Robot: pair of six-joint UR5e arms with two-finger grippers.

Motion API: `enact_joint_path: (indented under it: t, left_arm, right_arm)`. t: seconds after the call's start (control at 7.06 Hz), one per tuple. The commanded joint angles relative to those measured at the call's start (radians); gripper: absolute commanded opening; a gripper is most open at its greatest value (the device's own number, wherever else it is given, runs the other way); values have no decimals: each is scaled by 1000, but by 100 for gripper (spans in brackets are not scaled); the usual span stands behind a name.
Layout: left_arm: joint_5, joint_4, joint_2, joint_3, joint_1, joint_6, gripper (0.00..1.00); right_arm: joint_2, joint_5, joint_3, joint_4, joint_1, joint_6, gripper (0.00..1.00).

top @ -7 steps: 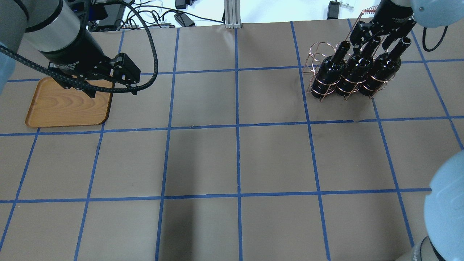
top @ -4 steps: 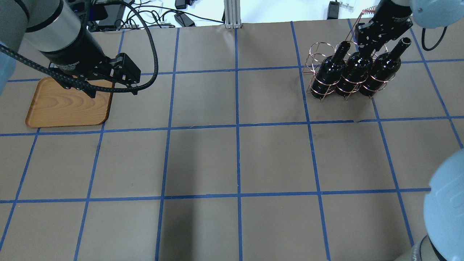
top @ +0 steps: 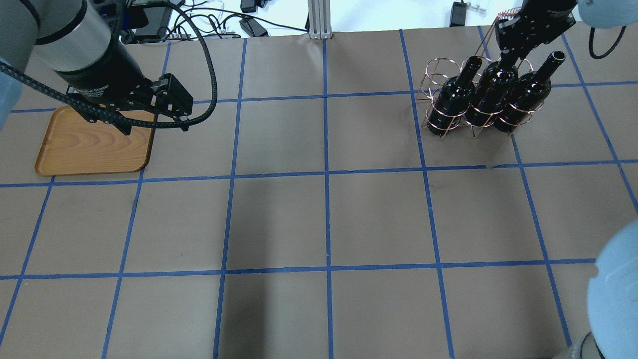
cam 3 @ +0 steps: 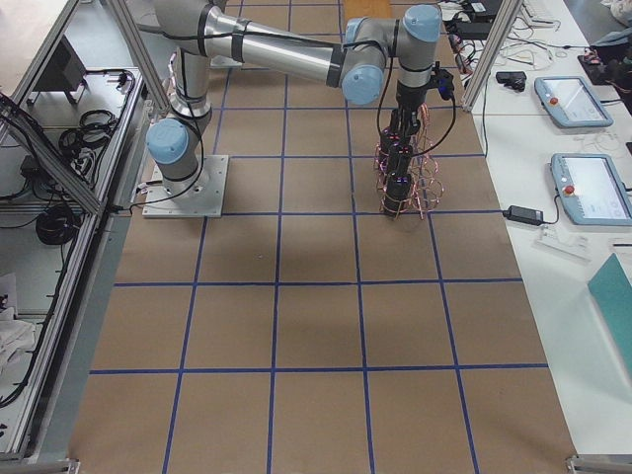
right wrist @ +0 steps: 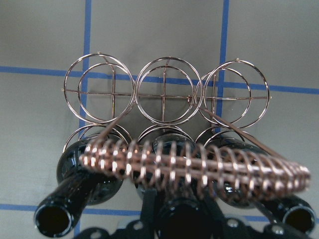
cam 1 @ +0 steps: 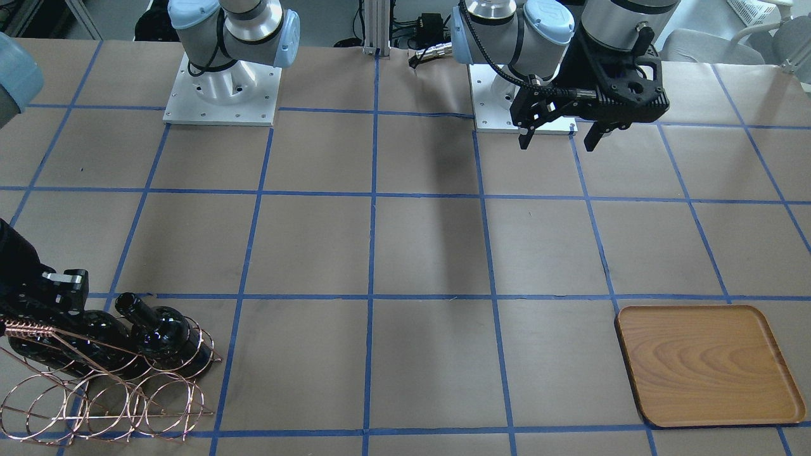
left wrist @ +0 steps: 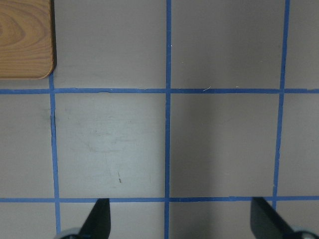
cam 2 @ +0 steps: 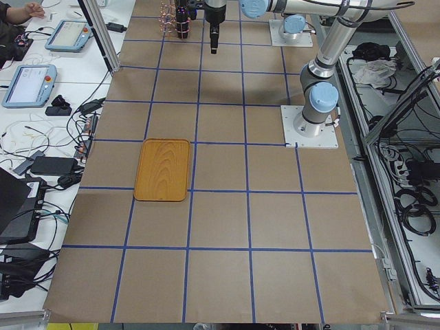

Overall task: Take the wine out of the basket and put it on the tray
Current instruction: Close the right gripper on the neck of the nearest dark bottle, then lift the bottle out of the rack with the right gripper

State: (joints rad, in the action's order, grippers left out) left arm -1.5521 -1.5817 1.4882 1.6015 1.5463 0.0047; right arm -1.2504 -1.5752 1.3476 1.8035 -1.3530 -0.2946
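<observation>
Three glossy black wine bottles stand in the copper wire basket (top: 437, 75) at the far right. My right gripper (top: 509, 56) is shut on the neck of the middle wine bottle (top: 491, 94), between the left bottle (top: 451, 102) and the right bottle (top: 523, 99). In the right wrist view the basket's coiled handle (right wrist: 199, 164) crosses in front of the held bottle (right wrist: 182, 219). The wooden tray (top: 84, 144) lies at the far left. My left gripper (top: 154, 127) hangs open and empty high above bare table, clear of the tray.
The table is brown paper with a grid of blue tape (top: 326, 172). Cables and an aluminium post (top: 319, 20) sit past the far edge. The basket's back row of loops (right wrist: 167, 94) holds no bottles. The arm bases (cam 1: 222, 95) stand at the robot's side of the table.
My right gripper closed on the middle bottle's neck and then rose slightly, the bottle shifting up with it. The left arm has not moved.
</observation>
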Motion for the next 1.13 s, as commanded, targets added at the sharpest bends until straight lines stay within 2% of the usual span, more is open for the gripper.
enact_joint_path:
  t: [0.0, 0.28, 0.57, 0.71, 0.85, 0.99]
  left_arm:
    - [1, 3, 3, 0, 0, -6, 100]
    - [1, 3, 3, 0, 0, -6, 100]
    - [0, 5, 1, 0, 0, 6, 100]
    - [0, 6, 1, 0, 0, 6, 100]
    - [0, 9, 1, 0, -2, 8, 100]
    - [3, 8, 1, -2, -8, -6, 100]
  right_arm:
    - [-91, 0, -15, -79, 0, 5, 16]
    - [-190, -2, -15, -221, -3, 6, 15]
    - [-228, -3, 5, -329, -20, 102, 7]
    - [-230, 3, 46, -335, -41, 130, 5]
    - [-230, -2, 89, -325, -101, 200, 0]
    - [-222, -2, 111, -308, -168, 303, 0]
